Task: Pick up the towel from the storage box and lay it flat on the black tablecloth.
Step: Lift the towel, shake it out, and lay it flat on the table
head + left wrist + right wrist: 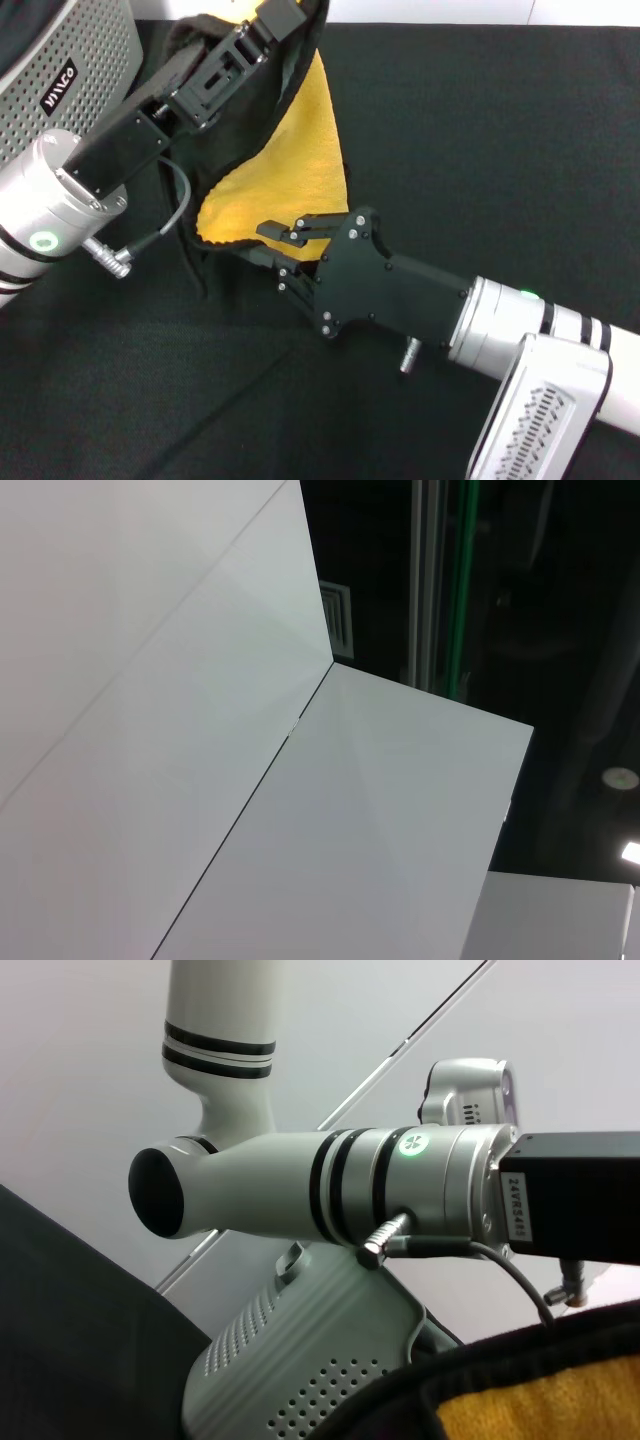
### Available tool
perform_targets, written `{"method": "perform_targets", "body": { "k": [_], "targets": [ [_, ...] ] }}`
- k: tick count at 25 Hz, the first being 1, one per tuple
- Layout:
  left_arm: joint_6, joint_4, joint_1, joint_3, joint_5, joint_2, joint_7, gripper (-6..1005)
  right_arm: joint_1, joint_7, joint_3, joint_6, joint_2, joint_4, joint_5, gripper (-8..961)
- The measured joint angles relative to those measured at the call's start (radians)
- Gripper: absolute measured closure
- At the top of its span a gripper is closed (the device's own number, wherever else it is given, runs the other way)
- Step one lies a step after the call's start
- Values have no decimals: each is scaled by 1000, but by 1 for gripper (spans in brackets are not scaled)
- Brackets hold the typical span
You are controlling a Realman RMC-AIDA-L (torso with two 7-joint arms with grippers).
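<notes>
Head view: the soft two-sided towel point(295, 160), bright yellow on its showing face with a dark stitched edge, hangs in the upper middle of the frame, lifted clear of the light grey perforated storage box point(60, 75) at the upper left; its top is gathered at the left gripper point(275, 18) near the top edge, whose fingers appear pressed together on the cloth, though the fabric hides the tips; the right gripper point(285, 250), at centre frame, has its black fingers nearly shut at the towel's lower corner; the large plain black tablecloth point(480, 140) covers the surface beneath and to the right. Right wrist view: a strip of yellow towel shows at the lower right, the box's holed wall at the lower middle. Judged from this, the pick-up is done; what remains is seizing the lower corner, spreading the towel open, and lowering it flat onto the tablecloth.
</notes>
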Motion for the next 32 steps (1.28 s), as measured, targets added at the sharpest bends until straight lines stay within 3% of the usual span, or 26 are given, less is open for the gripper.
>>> {"method": "perform_targets", "body": {
  "k": [7,18,29,32],
  "targets": [
    [0,3,-2,-5,-28,2,-5,969,-41,-15,-10,8,0,4,-75,758],
    [-2,4,-6,-5,-53,3,-8,969,-137,-5,0,-36,0,-2,-53,671],
    [-1,0,-7,0,-56,1,-7,969,-132,80,-9,-62,0,22,-43,405],
    [0,-4,-5,1,-53,-1,-6,969,-128,90,-9,-59,0,23,-43,272]
  ]
}}
